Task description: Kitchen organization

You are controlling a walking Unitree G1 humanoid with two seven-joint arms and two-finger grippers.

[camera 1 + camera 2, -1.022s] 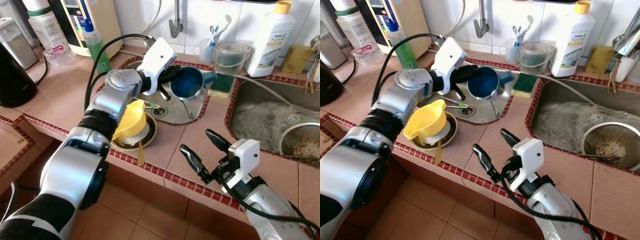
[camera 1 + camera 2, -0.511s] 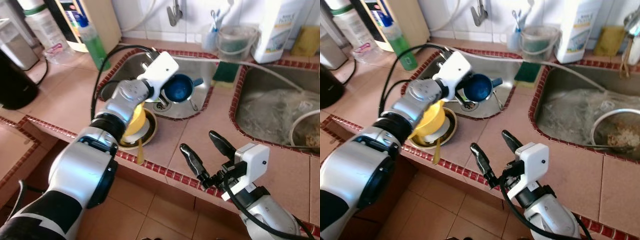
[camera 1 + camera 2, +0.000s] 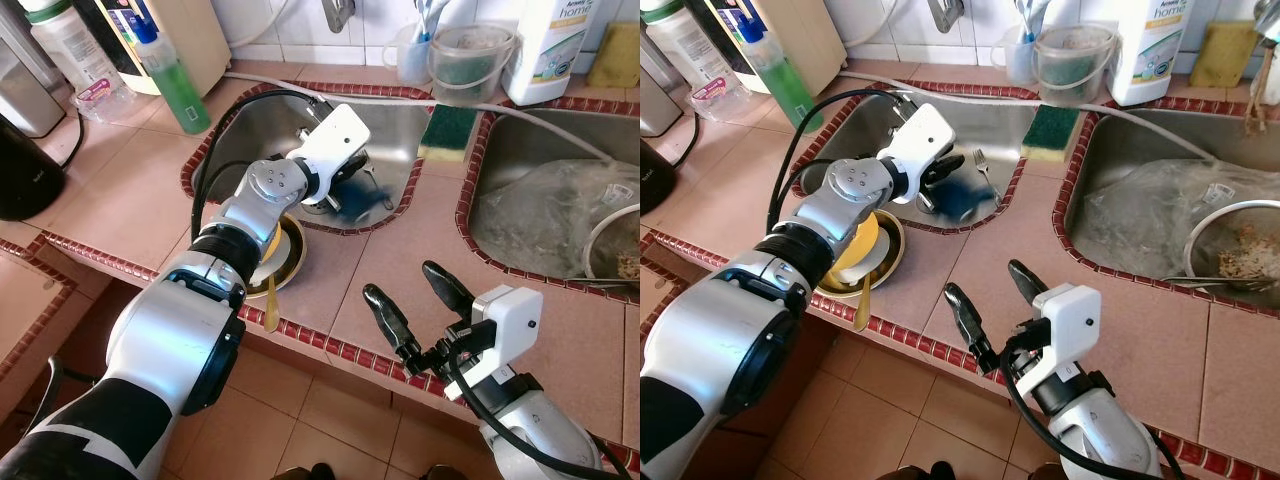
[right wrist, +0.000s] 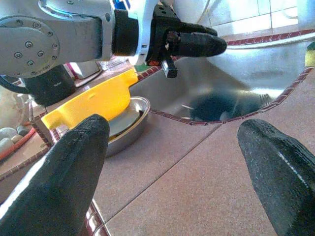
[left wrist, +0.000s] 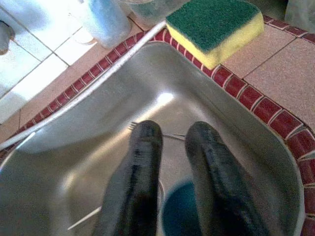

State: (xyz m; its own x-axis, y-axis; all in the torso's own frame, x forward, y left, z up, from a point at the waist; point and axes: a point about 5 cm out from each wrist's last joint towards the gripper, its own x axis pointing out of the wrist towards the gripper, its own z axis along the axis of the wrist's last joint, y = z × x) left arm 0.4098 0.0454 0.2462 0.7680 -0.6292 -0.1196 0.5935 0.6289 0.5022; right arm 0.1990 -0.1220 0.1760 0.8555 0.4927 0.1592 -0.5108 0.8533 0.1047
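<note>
Frame centre: left gripper [image 5: 172, 147], fingers slightly parted and gripping nothing, above blurred blue cup [image 3: 962, 198] inside steel sink [image 3: 1015, 125] beside fork [image 3: 985, 170]. Lower right: right gripper [image 3: 412, 312] spread wide over counter [image 3: 350, 290]

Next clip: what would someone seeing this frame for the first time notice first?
The left gripper reaching down into the steel sink, right over a blurred blue cup. Beside the sink, on the tiled counter, a yellow bowl sits stacked in a metal dish. Nearer the camera, the right gripper hovers over the counter's edge with its fingers spread wide.
</note>
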